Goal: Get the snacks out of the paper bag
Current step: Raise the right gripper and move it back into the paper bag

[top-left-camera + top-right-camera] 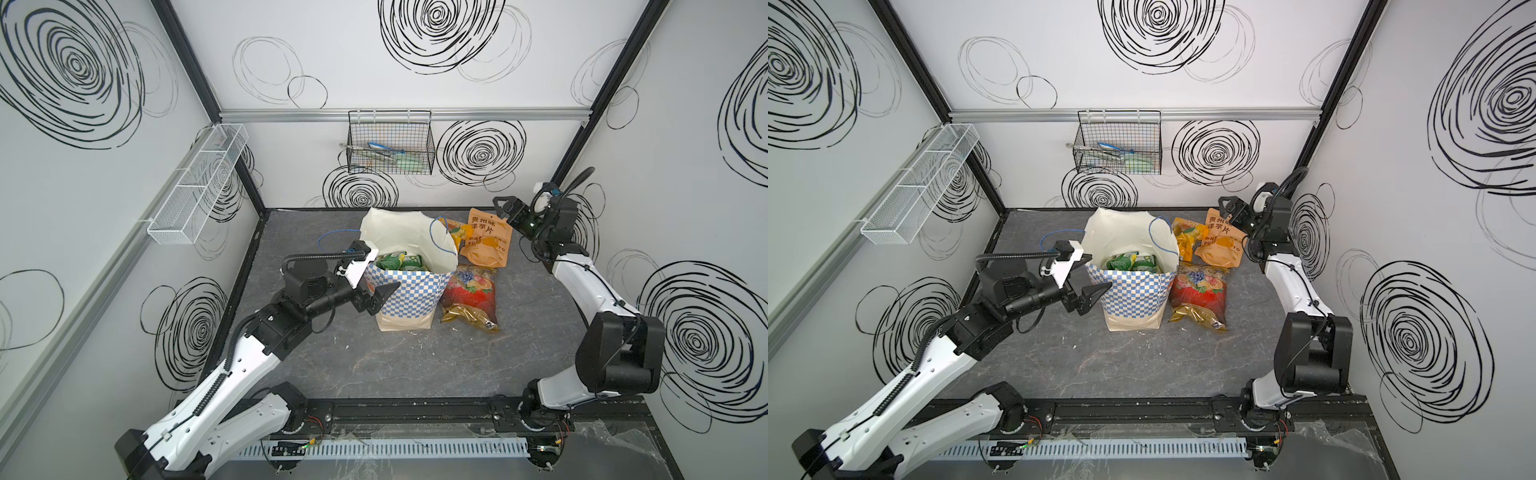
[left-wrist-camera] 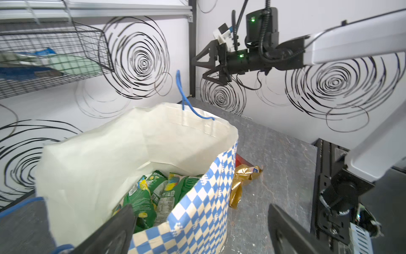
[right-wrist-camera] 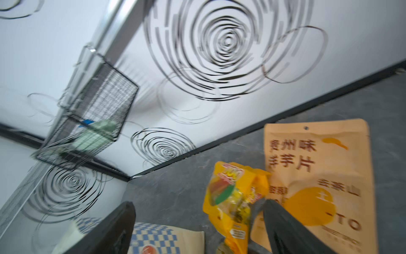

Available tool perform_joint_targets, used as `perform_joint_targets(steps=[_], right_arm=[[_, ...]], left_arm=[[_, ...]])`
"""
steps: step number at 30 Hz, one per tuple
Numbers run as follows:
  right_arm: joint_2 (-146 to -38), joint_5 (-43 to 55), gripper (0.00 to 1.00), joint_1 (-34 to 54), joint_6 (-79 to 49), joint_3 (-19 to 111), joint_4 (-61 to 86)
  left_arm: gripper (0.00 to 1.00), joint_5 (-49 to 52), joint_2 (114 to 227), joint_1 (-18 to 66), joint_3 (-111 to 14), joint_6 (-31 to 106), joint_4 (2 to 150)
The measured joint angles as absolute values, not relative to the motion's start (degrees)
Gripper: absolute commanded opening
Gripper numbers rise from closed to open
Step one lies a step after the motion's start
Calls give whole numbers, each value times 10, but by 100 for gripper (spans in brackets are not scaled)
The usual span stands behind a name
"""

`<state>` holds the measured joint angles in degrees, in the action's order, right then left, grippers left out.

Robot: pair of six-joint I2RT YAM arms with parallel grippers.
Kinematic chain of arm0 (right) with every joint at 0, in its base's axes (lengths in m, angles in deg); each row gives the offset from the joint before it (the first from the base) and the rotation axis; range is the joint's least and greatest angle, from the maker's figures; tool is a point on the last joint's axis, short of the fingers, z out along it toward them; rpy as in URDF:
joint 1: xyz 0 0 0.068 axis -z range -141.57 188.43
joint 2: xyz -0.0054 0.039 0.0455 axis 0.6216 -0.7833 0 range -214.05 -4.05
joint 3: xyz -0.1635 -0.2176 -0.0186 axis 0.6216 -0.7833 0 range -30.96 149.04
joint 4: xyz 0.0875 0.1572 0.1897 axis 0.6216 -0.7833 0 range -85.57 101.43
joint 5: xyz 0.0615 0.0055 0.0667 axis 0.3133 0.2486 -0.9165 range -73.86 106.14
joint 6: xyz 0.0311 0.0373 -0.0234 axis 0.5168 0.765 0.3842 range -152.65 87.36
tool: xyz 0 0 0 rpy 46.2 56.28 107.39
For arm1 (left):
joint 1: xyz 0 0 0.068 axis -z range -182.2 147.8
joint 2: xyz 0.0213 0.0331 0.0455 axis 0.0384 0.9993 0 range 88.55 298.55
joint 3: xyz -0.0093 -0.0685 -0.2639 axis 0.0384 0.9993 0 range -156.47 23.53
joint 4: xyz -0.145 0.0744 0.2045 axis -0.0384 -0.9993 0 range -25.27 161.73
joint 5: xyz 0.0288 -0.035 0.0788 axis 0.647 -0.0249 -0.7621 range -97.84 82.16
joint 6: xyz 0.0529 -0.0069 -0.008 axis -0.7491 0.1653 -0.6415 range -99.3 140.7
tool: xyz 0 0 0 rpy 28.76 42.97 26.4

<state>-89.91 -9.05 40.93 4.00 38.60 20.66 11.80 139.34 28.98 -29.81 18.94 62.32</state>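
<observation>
**Paper bag upright mid-worktop, both pincers spread**

The paper bag [image 1: 409,299] is standing open in the middle of the worktop [image 1: 374,365], with green packets [image 1: 397,262] lying inside it. The left pincer [image 1: 384,297] is being held spread at the bag's left rim; contact cannot be told. The right pincer [image 1: 503,210] is being held spread and empty at the far right, by the orange pouch [image 1: 486,245]. Right of the bag, a red fruit-printed pouch [image 1: 471,291] is lying against a gold bag [image 1: 469,318]. A yellow bag [image 3: 232,198] is being half hidden behind the paper bag in the top left view. A black wire basket [image 1: 390,145] is hanging on the far wall. The right wrist view is being blurred, so small print is unreadable.
</observation>
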Motion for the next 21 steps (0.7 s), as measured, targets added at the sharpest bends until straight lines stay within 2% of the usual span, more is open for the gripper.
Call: perform_joint_targets(steps=[4,12,21], right_arm=[[-895,-115,95,342,2,456,179],[-943,-135,96,200,-119,663,28],[-1091,-17,95,28,-264,923,-214]], left_arm=[[96,119,1391,257,-297,199,629],[96,125,1390,198,-297,206,629],[96,147,1390,160,-297,213,632]])
